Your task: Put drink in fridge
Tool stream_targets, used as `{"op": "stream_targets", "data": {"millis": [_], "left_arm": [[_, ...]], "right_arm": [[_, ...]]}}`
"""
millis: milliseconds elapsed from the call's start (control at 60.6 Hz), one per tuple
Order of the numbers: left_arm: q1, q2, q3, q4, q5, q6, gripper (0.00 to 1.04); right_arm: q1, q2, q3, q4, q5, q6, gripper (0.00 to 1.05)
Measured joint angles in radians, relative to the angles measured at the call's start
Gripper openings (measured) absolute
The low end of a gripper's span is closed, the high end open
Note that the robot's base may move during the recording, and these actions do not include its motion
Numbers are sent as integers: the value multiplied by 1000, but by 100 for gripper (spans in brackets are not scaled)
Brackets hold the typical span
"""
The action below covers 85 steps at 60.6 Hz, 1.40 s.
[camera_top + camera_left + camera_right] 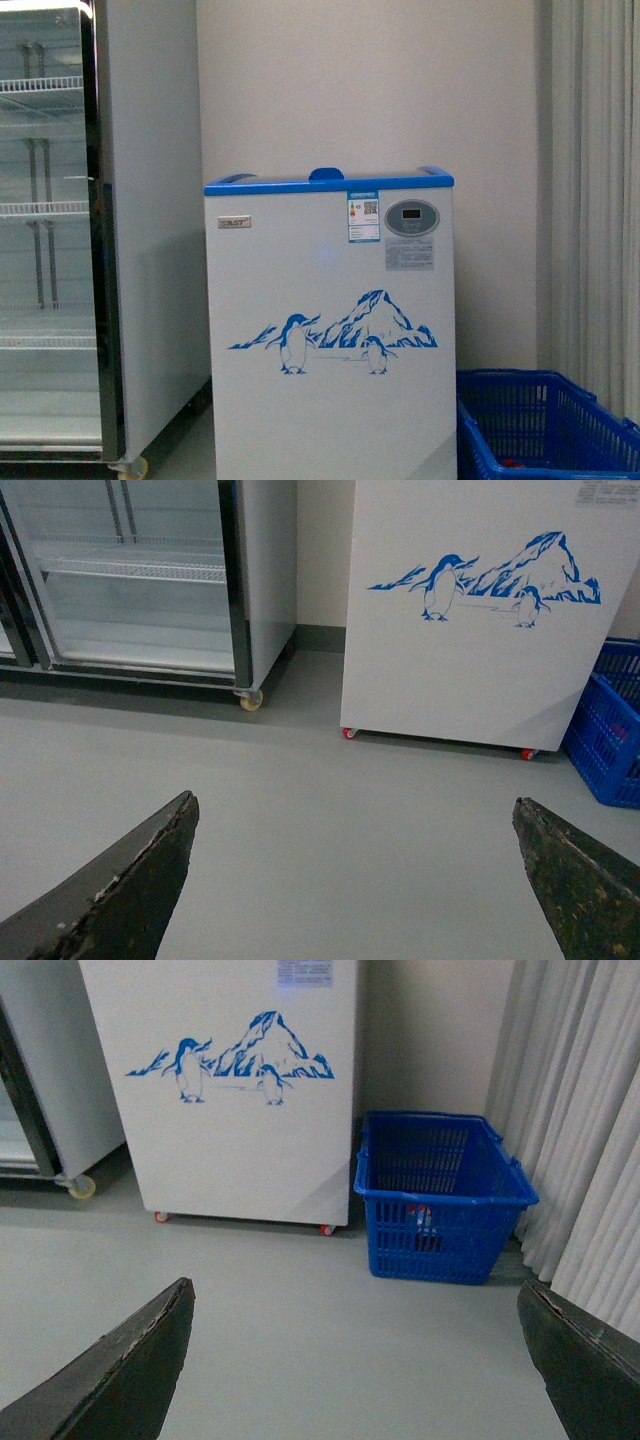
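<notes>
The fridge is a white chest cooler with a blue rim and a penguin picture, standing against the wall ahead with its lid shut. It also shows in the left wrist view and the right wrist view. The drink shows only as a small red and pale patch through the mesh of the blue basket. A red spot also shows low in that basket in the front view. My left gripper and right gripper hang open over bare grey floor, holding nothing.
The basket sits on the floor right of the fridge. A tall glass-door display cooler with wire shelves stands to the fridge's left. Pale curtains hang at the right. Grey floor lies between me and the fridge.
</notes>
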Motion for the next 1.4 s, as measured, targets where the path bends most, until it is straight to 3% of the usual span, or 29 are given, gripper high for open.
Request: {"op": "stream_targets", "data": {"millis": [1402], "left_arm": [[1, 0, 0, 0, 2, 0, 97]], "right_arm": [[0, 0, 0, 0, -1, 0, 97]]}}
